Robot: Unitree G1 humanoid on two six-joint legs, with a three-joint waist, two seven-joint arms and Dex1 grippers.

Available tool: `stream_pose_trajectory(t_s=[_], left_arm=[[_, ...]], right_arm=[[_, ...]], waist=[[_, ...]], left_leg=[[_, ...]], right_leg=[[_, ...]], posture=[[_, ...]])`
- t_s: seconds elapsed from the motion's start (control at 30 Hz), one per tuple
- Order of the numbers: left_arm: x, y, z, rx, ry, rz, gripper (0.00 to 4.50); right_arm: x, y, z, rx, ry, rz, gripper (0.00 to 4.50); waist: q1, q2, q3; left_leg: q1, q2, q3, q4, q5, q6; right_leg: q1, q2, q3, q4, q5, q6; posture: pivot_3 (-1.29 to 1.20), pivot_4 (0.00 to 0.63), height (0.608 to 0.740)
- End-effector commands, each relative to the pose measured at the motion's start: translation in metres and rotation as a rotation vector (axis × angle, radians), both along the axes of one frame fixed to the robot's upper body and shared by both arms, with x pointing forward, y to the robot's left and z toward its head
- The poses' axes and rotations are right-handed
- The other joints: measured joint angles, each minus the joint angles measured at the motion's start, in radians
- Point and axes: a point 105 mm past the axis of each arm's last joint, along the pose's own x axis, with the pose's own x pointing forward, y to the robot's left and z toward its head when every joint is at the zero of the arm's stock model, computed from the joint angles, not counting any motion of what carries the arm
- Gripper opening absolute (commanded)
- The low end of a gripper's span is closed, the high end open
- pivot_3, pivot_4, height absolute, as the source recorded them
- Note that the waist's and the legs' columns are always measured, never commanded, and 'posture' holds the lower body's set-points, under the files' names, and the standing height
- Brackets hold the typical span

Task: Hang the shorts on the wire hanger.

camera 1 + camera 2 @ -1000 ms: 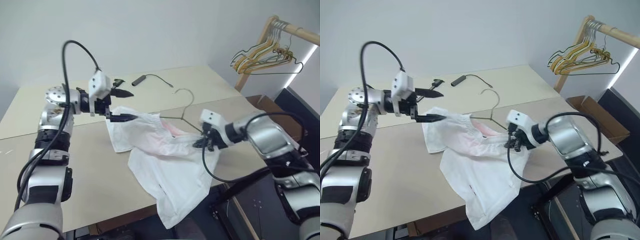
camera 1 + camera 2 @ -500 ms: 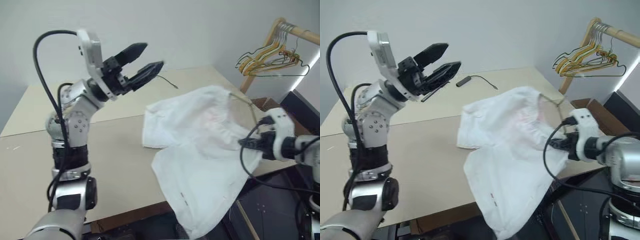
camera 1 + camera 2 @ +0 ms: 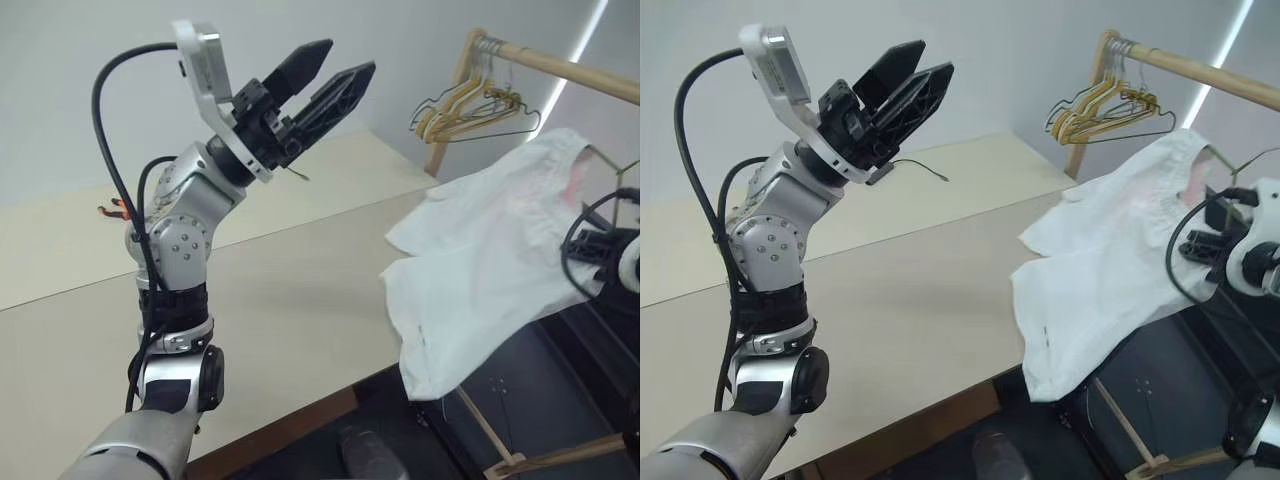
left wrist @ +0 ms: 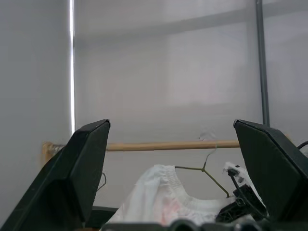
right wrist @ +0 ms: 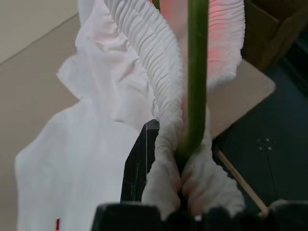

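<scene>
**Shorts lifted off the bench on the hanger**

A second ago the shorts [image 3: 490, 262] lay spread near the bench's right edge, with the left gripper [image 3: 322, 78] at their far-left corner and the right gripper [image 3: 1200, 245] at the waistband. Now the garment has swung up and out past the right edge of the bench [image 3: 250, 300]. Its waistband hangs high beside the wooden clothes rail [image 3: 560, 68], and one leg trails down over the bench's near-right corner. The wire hanger [image 5: 197, 72] has come up with it. In the right wrist view its green wire runs between folds of the gathered waistband straight into the right gripper's jaws, which are clamped on wire and cloth together.

I judge the threading done, or nearly so. What looks left is carrying the load to the rail, where the bunch of yellow hangers [image 3: 470, 100] already hangs.

The left arm has let go and risen. Its gripper points upward and toward the rail, well above the bench, with its jaws wide apart and nothing between them. The right arm reaches far out to the right, beyond the bench edge.
</scene>
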Motion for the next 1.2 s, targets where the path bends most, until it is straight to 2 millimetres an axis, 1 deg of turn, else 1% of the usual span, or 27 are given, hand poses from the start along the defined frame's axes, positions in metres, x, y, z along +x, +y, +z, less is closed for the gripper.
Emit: stream_pose_trajectory(t_s=[0.03, 0.07, 0.17, 0.37, 0.47, 0.57, 0.77, 0.87, 1.07, 1.2], left_arm=[[-0.007, 0.000, 0.010, -0.014, -0.038, -0.026, 4.48], [-0.007, 0.000, 0.010, -0.013, -0.036, -0.029, 4.48], [-0.009, -0.001, 0.008, -0.009, -0.029, -0.038, 4.48], [-0.012, -0.002, 0.005, 0.017, -0.027, -0.049, 4.48], [-0.015, -0.005, -0.003, 0.075, -0.013, -0.071, 4.48], [-0.016, -0.005, -0.007, 0.107, 0.002, -0.079, 4.48], [-0.019, -0.004, -0.006, 0.108, -0.002, -0.083, 4.48], [-0.022, -0.005, -0.005, 0.109, 0.003, -0.108, 4.48], [-0.024, -0.007, -0.005, 0.109, 0.004, -0.129, 4.48], [-0.025, -0.008, -0.004, 0.107, 0.000, -0.135, 4.48]], right_arm=[[0.001, -0.011, 0.023, 0.010, -0.044, -0.087, 0.00], [0.003, -0.014, 0.026, 0.014, -0.042, -0.114, 0.00], [0.005, -0.023, 0.031, 0.030, -0.033, -0.199, 0.00], [0.009, -0.035, 0.037, 0.094, 0.000, -0.304, 0.00], [0.010, -0.039, 0.034, 0.127, 0.028, -0.330, 0.00], [0.008, -0.048, 0.029, 0.148, 0.059, -0.378, 0.00], [0.006, -0.063, 0.028, 0.154, 0.056, -0.434, 0.00], [0.005, -0.071, 0.033, 0.126, 0.045, -0.464, 0.00], [0.006, -0.075, 0.048, 0.092, 0.012, -0.466, 0.00], [0.006, -0.082, 0.045, 0.122, 0.014, -0.494, 0.00]], waist=[[-0.013, 0.000, 0.000], [-0.018, 0.000, 0.000], [-0.029, 0.000, 0.000], [-0.029, 0.000, 0.000], [-0.028, 0.000, 0.000], [-0.025, 0.001, 0.000], [-0.017, 0.001, 0.001], [-0.013, 0.002, 0.002], [-0.005, 0.002, 0.002], [-0.001, 0.002, 0.002]], left_leg=[[0.002, 0.000, 0.000, -0.002, 0.000, 0.000], [0.004, 0.000, 0.001, -0.004, 0.000, 0.000], [0.005, 0.000, 0.002, -0.006, 0.000, 0.000], [0.009, -0.003, 0.005, -0.013, 0.000, 0.000], [0.010, -0.003, 0.006, -0.014, 0.000, 0.000], [0.010, -0.003, 0.007, -0.014, 0.000, 0.000], [0.011, -0.004, 0.008, -0.015, 0.000, 0.000], [0.011, -0.004, 0.008, -0.015, 0.000, 0.000], [0.012, -0.004, 0.009, -0.016, 0.000, 0.000], [0.012, -0.004, 0.009, -0.016, 0.000, 0.000]], right_leg=[[0.002, 0.000, 0.000, -0.003, 0.000, 0.001], [0.004, 0.001, 0.002, -0.007, 0.000, 0.001], [0.005, 0.001, 0.004, -0.007, 0.000, 0.002], [0.004, 0.000, 0.010, -0.009, -0.001, 0.003], [0.004, 0.000, 0.011, -0.009, -0.001, 0.004], [0.004, 0.000, 0.012, -0.009, -0.002, 0.005], [0.004, 0.000, 0.013, -0.009, -0.002, 0.005], [0.004, 0.000, 0.014, -0.009, -0.002, 0.005], [0.003, 0.000, 0.015, -0.009, -0.002, 0.006], [0.003, 0.000, 0.015, -0.010, -0.002, 0.006]], posture=[[-0.38, 0.000, 0.740], [-0.38, 0.000, 0.740], [-0.37, 0.000, 0.740], [-0.36, 0.000, 0.740], [-0.35, 0.000, 0.740], [-0.34, 0.000, 0.740], [-0.33, 0.000, 0.740], [-0.33, 0.000, 0.740], [-0.33, 0.000, 0.740], [-0.33, 0.000, 0.740]])
